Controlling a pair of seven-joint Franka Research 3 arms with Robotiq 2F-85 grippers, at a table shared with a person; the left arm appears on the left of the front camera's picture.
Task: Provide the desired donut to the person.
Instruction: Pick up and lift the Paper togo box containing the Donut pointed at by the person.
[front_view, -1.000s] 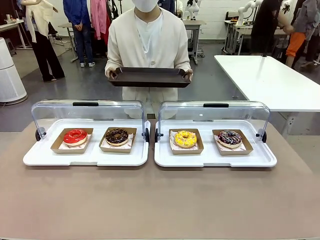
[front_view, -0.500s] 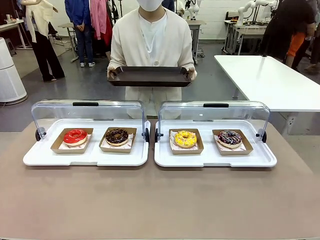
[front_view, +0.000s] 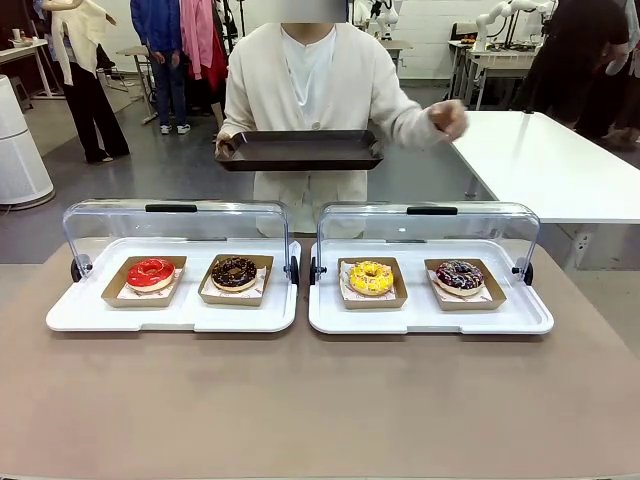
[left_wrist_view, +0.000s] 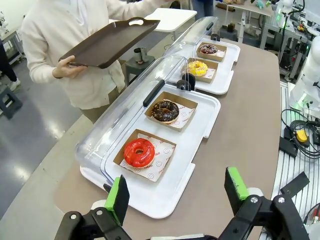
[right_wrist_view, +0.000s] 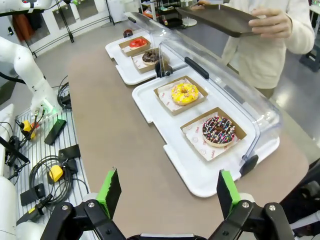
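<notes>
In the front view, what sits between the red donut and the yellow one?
The chocolate donut, sharing the left tray with the red one, then the gap between the two trays, seen in the front view.

person cut off above shoulders, their raised hand blurred
</notes>
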